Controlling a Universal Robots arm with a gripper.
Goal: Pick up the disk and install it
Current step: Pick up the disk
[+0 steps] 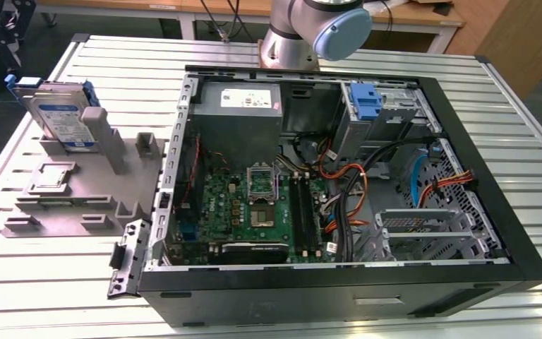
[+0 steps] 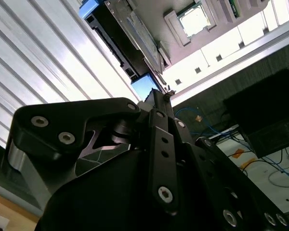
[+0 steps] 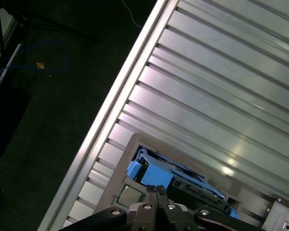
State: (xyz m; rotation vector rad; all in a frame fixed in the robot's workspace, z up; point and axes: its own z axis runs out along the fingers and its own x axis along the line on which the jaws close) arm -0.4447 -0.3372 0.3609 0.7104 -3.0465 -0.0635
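The disk stands upright on its edge in a grey holder on the table, at the exterior view's left. It is silver-grey, with a white-and-blue label and a blue frame. Both wrist views show the disk from close by. My gripper hangs over it and apart from it. The fingertips are pressed together with nothing between them.
An open computer case lies on the slatted metal table, showing its motherboard, cables and a drive cage. A blue latch piece and a grey metal box sit at the case's back. A processor chip rests on the holder.
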